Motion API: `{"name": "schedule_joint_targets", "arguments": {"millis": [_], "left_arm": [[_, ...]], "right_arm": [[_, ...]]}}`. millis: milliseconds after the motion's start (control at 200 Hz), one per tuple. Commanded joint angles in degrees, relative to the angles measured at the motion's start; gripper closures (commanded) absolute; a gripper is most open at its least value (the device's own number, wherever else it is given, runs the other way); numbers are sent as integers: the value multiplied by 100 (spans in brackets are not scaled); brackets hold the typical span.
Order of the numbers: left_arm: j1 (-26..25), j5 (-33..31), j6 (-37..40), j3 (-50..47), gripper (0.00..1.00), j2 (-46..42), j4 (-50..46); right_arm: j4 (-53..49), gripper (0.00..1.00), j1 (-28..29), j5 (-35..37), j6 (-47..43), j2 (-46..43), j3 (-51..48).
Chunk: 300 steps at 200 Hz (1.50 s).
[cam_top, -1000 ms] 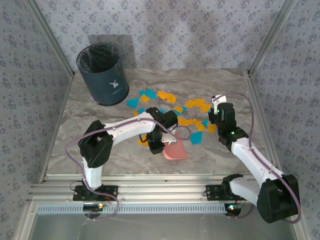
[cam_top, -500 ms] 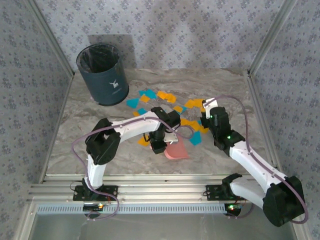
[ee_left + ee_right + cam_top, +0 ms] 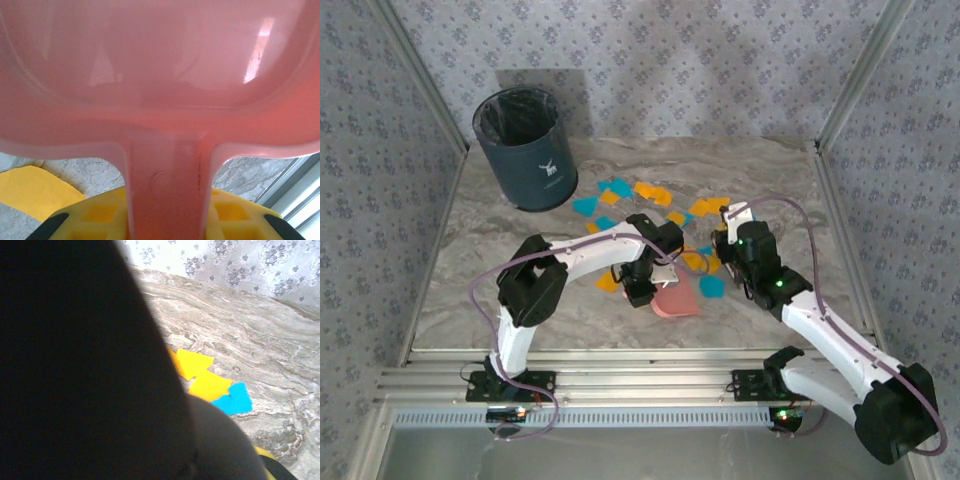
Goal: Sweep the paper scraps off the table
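Left pincer (image 3: 167, 225) grips dustpan (image 3: 160, 75); paper scraps (image 3: 648, 191) beyond.

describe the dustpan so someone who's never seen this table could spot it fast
On the marble table, look at the near middle, at the near edge of the scatter of orange and blue paper scraps. The dustpan sits there, its handle in the left arm's shut jaws. It is the only pink thing, far bigger than any scrap.

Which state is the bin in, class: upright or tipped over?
Upright: the bin stands on its base on the table, black-lined mouth facing up.
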Motion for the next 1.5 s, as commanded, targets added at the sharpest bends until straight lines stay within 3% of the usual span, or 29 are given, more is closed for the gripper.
{"name": "schedule_joint_targets", "arguments": {"millis": [0,795,1199,1494], "left_arm": [[68,-74,-238,186,100,146,-107],[115,-245,-401,30,100,86,168],[133,-268,-417,-165,100,-63,329],[154,-273,-425,-226,100,-120,371]], "right_arm": [[-376,100,109,-199,387,-56,-84],[-666,100,411,-877,979,-532,172],[-636,100,383,207,1222,-1088,42],[-797,100,330,1441,1074,-1131,27]]}}
